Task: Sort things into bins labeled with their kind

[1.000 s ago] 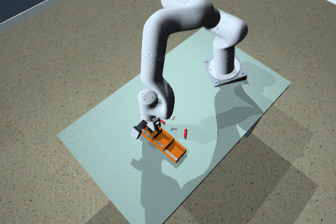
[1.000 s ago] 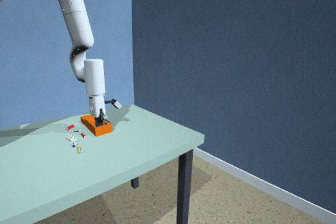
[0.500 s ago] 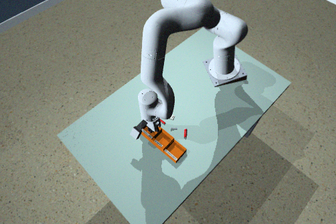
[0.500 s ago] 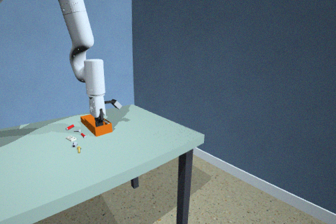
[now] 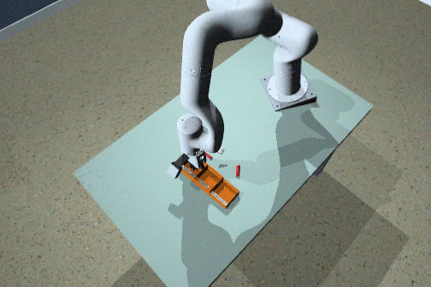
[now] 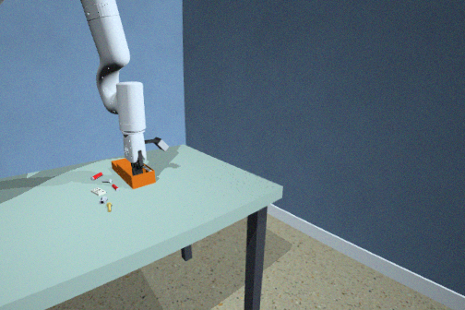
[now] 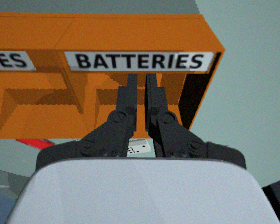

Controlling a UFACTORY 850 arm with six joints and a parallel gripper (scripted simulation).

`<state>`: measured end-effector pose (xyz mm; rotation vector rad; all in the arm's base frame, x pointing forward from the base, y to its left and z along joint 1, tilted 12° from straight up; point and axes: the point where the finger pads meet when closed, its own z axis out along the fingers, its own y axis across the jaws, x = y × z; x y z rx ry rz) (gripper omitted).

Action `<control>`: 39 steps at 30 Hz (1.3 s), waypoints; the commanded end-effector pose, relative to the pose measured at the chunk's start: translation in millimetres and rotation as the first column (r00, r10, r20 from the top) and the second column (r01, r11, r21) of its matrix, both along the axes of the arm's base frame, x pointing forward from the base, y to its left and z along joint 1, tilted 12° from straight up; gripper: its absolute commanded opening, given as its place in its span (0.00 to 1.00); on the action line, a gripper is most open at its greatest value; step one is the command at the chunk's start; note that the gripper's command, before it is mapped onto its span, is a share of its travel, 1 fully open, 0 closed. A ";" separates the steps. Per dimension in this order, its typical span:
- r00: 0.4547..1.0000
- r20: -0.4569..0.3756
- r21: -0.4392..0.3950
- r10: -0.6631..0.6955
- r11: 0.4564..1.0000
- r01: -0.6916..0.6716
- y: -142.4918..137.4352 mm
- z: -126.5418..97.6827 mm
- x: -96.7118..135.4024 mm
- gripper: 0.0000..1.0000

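Observation:
An orange row of bins [image 5: 209,183] stands on the table; it also shows in the exterior view [image 6: 134,173]. In the wrist view the end compartment [image 7: 141,95] reads BATTERIES and the one to its left ends in "ES". My gripper [image 7: 141,84] is partly open, its fingertips down over the BATTERIES compartment, and I see nothing between them. The gripper also shows in the top and exterior views [image 5: 198,164] [image 6: 137,169]. Loose on the table lie a red cylinder [image 5: 238,170], a second red piece [image 6: 114,187], a grey bolt [image 5: 222,165], a white card [image 6: 98,191], a small grey piece [image 6: 104,199] and a yellow piece [image 6: 110,207].
The arm's base [image 5: 288,92] is bolted at the far end of the table. The loose things lie on the base side of the bins. The near table edge [image 6: 208,220] runs well away from the bins.

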<state>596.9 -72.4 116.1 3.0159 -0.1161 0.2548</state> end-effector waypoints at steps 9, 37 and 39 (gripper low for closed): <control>1.000 0.002 0.000 0.000 1.000 0.000 0.0 0.9 0.8 0.07; 1.000 0.002 0.000 0.000 1.000 0.000 3.6 30.2 -4.1 0.07; 1.000 0.002 0.000 0.000 1.000 0.000 4.5 38.1 -5.4 0.07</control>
